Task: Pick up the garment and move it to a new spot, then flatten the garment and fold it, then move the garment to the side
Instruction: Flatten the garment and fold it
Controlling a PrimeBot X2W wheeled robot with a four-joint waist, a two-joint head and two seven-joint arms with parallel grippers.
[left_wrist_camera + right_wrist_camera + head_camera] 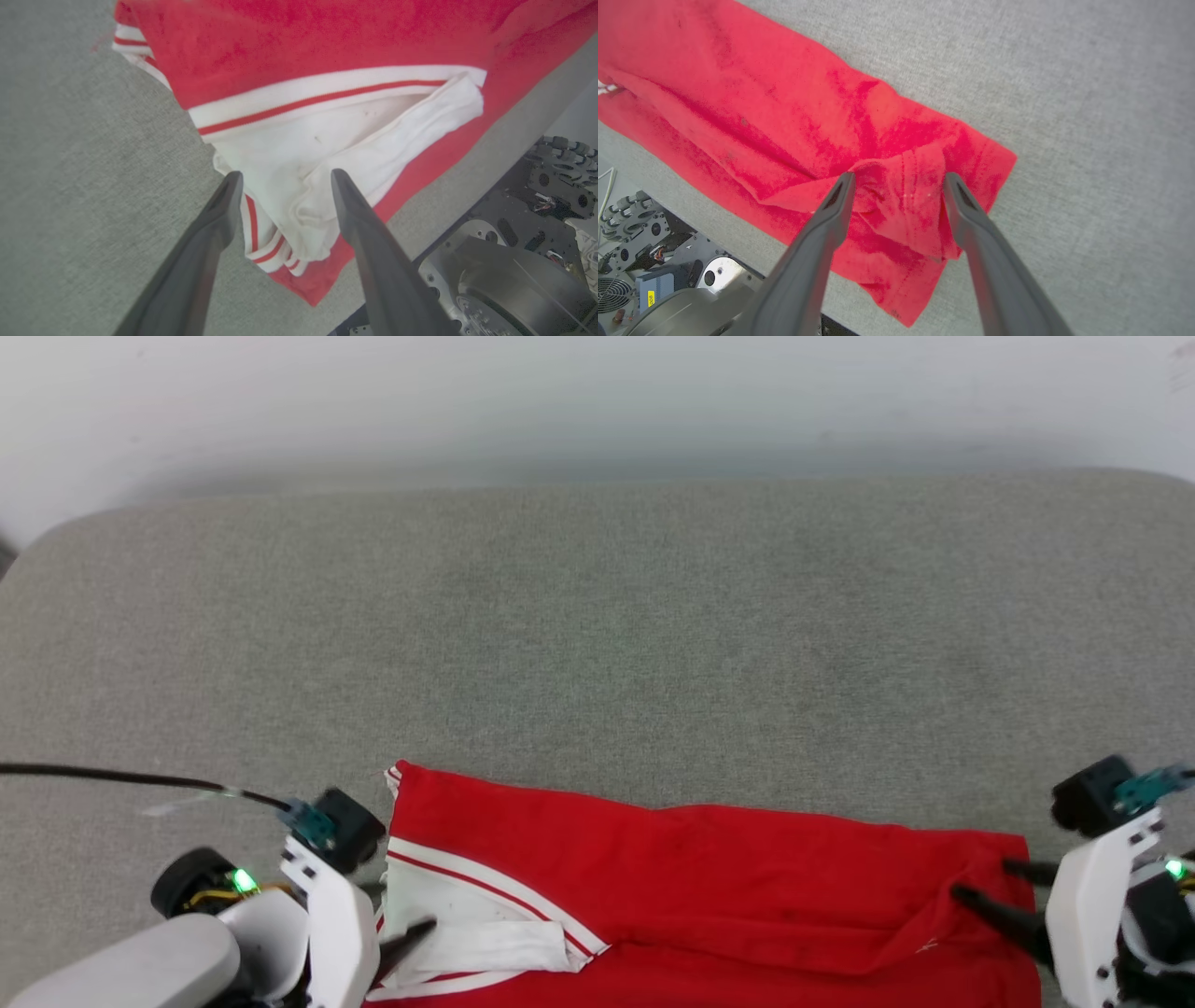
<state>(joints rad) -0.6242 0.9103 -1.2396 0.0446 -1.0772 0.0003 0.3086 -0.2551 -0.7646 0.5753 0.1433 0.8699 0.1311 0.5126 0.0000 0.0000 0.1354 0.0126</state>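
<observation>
Spread wide and gripping nothing, left pincer and right pincer poise over the garment.

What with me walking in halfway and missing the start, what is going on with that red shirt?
A two-armed robot is working on a red garment that lies in a long folded band near the front edge of a grey padded surface. Its left gripper is at the end with the white sleeve, its right gripper at the other, plain red end, where the cloth is puckered between the fingertips. Both stand with jaws apart, so neither is gripping the cloth at this moment.
</observation>
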